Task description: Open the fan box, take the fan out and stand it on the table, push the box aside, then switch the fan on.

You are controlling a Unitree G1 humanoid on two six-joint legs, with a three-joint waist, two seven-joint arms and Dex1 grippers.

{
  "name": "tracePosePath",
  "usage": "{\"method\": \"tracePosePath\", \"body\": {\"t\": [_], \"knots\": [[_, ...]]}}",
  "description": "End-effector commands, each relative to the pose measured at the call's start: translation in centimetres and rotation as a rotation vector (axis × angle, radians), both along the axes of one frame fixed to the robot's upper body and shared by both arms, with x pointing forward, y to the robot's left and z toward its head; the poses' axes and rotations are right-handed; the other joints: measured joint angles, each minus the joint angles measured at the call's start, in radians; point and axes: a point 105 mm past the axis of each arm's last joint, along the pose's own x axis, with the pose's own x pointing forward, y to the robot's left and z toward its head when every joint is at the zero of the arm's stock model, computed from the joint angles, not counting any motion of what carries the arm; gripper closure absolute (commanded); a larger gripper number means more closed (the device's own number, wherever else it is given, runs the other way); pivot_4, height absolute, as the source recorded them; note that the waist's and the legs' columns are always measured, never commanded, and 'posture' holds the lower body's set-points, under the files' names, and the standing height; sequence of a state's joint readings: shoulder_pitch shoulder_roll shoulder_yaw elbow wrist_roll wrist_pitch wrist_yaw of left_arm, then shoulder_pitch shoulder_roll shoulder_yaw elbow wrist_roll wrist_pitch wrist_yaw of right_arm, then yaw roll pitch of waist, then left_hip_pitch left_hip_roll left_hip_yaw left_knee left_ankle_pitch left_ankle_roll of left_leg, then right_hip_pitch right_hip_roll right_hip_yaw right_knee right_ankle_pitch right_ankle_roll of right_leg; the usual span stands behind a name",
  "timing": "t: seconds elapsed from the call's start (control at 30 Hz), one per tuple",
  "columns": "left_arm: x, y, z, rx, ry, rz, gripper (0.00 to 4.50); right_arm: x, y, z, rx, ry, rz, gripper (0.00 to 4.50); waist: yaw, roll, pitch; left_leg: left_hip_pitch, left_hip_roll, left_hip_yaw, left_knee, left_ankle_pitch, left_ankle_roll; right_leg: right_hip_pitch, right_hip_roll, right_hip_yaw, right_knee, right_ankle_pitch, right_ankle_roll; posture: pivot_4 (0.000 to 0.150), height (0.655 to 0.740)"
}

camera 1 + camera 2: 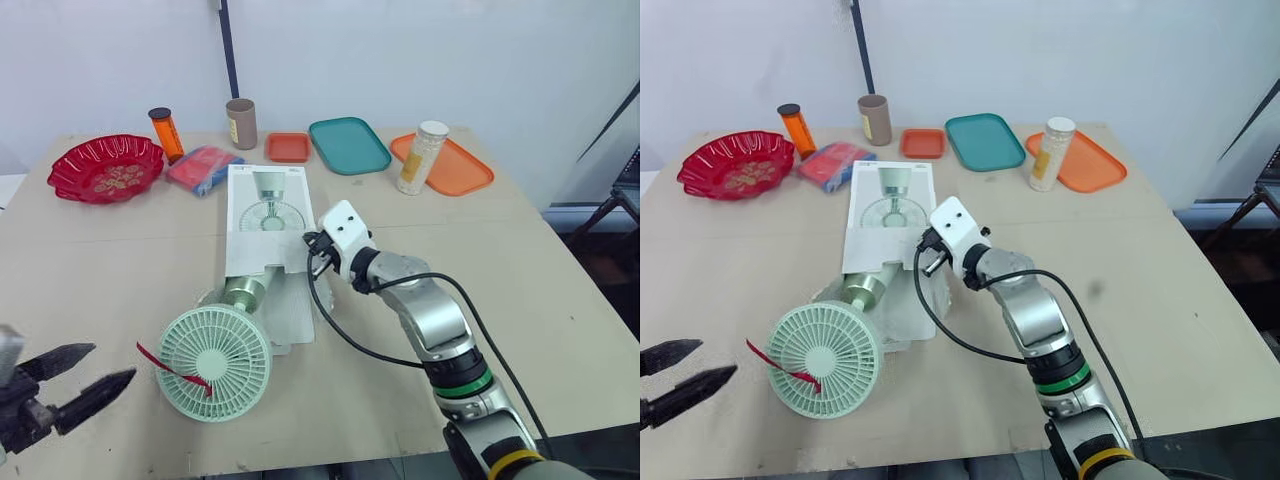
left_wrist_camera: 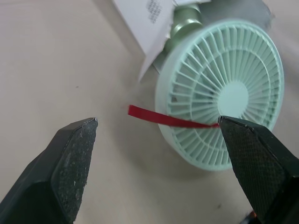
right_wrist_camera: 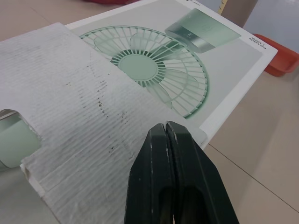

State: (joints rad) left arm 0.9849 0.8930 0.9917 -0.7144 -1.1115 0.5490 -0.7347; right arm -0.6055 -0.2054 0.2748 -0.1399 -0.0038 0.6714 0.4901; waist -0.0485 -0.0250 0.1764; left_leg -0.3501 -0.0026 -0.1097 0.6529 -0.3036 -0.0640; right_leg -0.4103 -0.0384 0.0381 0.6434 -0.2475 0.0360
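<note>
Protruding fan [image 1: 215, 362]; box [image 1: 265, 200] apparently open

The left gripper [image 1: 113, 362] hangs low at the near left, its two black fingers [image 2: 70, 158] spread wide apart, tips pointing right and a little away. The right arm [image 1: 440, 330] reaches from the near right corner forward and leftward to the middle, bent at the elbow. Beyond its white wrist housing [image 1: 345, 232], the right gripper [image 3: 166, 126] has its fingers pressed flat together, tips angled downward.
</note>
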Motion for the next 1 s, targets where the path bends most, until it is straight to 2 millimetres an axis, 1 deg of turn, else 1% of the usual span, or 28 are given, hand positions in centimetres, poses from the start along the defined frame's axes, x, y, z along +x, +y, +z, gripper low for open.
{"method": "tracePosePath", "body": {"t": [0.03,0.13,0.2,0.3,0.33,0.43,0.57,0.67,0.83,0.9,1.0], "knots": [[-0.4,1.2,0.6,0.212,-0.038,-0.189,0.10,0.1,0.2,-1.8,-0.032,0.070,0.018,4.50,0.000,0.000,0.000,0.000,0.000,0.000,0.000,0.000,0.000,0.000,0.000,0.000,0.000,0.000,0.000,0.150,0.7400],[0.7,2.5,1.2,0.285,-0.091,-0.233,0.10,0.1,0.3,-1.6,-0.025,0.062,0.032,4.50,0.000,0.001,0.001,0.000,0.000,0.000,0.000,0.000,0.000,0.000,0.000,0.000,0.000,0.000,-0.001,0.150,0.7400],[1.3,2.9,1.2,0.330,-0.122,-0.274,0.10,0.0,0.5,-1.1,-0.011,0.052,0.054,4.50,0.000,0.001,0.001,0.001,0.000,0.000,0.000,0.000,0.000,0.000,0.000,0.000,0.001,0.000,-0.001,0.150,0.7400],[1.9,2.8,1.1,0.346,-0.158,-0.322,0.10,-0.3,0.5,0.1,0.017,0.032,0.087,4.50,0.000,0.001,0.001,0.000,0.000,0.000,0.000,0.000,0.000,0.000,0.000,0.000,0.001,0.001,0.000,0.150,0.7400],[2.1,2.7,1.0,0.341,-0.165,-0.333,0.10,-0.3,0.4,0.5,0.023,0.025,0.094,4.50,0.000,0.001,0.001,0.000,0.000,0.000,0.000,0.000,0.000,0.000,0.000,0.000,0.001,0.003,0.004,0.150,0.7400],[2.4,2.1,0.7,0.335,-0.185,-0.377,0.10,-0.5,0.1,1.8,0.039,-0.002,0.117,4.50,0.000,0.001,0.001,-0.002,0.000,0.000,0.000,0.000,0.000,-0.002,-0.001,0.000,0.001,0.003,0.004,0.150,0.7400],[3.0,1.7,0.5,0.344,-0.216,-0.410,0.10,-0.2,-0.3,2.9,0.045,-0.027,0.128,4.50,0.000,0.001,0.002,-0.002,0.000,0.000,0.000,0.000,0.000,-0.003,-0.001,0.000,0.002,0.003,0.004,0.150,0.7400],[3.0,1.7,0.0,0.363,-0.222,-0.436,0.10,-0.4,-0.3,3.6,0.059,-0.039,0.152,4.50,0.000,0.003,0.004,-0.002,0.001,0.001,0.000,0.000,0.000,-0.004,-0.001,0.000,0.003,0.004,0.004,0.150,0.7400],[2.7,1.8,-0.9,0.375,-0.211,-0.470,0.10,-1.6,-0.7,5.4,0.121,-0.029,0.228,4.50,0.000,0.003,0.004,-0.006,0.002,0.002,0.000,0.000,0.000,-0.008,-0.001,0.000,0.004,0.005,0.002,0.150,0.7400],[2.8,1.9,-1.2,0.379,-0.213,-0.481,0.00,-2.4,-1.0,6.6,0.156,-0.023,0.276,3.99,0.000,0.003,0.004,-0.007,0.002,0.003,0.000,0.000,0.000,-0.009,-0.001,0.000,0.004,0.005,0.002,0.150,0.7400],[3.1,2.0,-1.1,0.379,-0.222,-0.483,0.00,-3.4,-1.6,7.7,0.173,-0.008,0.343,2.85,0.000,0.003,0.004,-0.008,0.002,0.002,0.000,0.000,0.000,-0.010,-0.001,0.000,0.004,0.006,0.002,0.150,0.7400]]}}
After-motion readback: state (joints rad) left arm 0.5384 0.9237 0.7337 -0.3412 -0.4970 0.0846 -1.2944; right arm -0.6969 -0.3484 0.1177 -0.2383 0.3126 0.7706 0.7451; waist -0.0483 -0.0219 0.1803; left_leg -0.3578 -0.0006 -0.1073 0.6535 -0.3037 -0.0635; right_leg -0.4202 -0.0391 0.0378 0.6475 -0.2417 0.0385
